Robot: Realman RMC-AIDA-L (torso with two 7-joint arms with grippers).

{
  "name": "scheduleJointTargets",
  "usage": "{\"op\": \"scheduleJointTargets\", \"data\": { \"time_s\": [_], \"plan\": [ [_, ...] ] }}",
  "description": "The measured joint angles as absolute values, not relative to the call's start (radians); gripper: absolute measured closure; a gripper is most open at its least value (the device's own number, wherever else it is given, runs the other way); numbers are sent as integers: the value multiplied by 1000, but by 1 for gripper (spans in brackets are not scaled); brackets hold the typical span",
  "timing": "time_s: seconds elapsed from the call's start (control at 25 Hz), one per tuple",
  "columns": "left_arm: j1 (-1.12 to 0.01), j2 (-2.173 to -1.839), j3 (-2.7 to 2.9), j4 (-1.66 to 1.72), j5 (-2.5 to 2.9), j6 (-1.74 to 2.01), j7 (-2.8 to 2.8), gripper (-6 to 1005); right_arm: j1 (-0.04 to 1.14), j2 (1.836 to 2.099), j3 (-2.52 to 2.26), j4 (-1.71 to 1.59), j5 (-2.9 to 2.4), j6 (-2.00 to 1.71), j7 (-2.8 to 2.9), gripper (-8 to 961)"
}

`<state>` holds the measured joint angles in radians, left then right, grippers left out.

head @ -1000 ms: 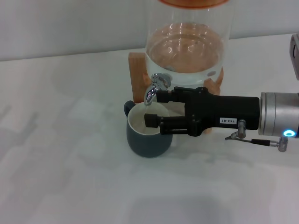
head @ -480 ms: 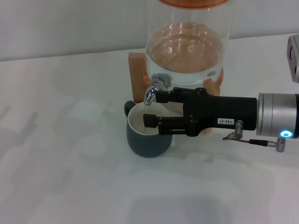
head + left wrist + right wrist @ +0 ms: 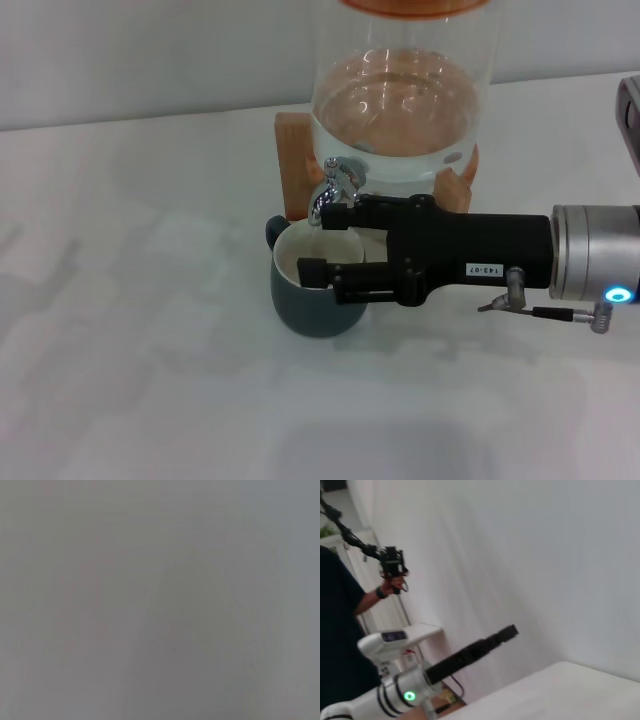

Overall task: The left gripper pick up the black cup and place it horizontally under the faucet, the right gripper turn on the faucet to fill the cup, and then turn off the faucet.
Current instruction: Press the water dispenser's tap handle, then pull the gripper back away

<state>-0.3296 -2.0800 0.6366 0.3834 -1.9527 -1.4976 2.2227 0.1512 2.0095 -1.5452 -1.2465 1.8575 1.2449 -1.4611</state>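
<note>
Right hand (image 3: 322, 243) at the faucet (image 3: 333, 188), fingers spread.
Black cup (image 3: 316, 293) upright on table (image 3: 150, 350) beneath spout, partly hidden by lower finger. Left hand (image 3: 509, 630) off aside; whether open or closed cannot be told.

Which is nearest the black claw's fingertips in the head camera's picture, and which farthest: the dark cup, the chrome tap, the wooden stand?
From the right gripper:
1. The faucet and the black cup, just behind and just below; too close to call.
2. The wooden stand, behind the faucet under the glass jar.
</note>
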Motion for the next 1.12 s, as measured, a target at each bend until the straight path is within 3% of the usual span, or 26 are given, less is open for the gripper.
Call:
{"op": "scheduleJointTargets", "data": {
  "time_s": [1.12],
  "plan": [
    [-325, -2080, 641, 388, -1945, -1510, 2206, 113, 150, 2010, -1563, -1236, 1861, 1131, -1489, 147]
  ]
}}
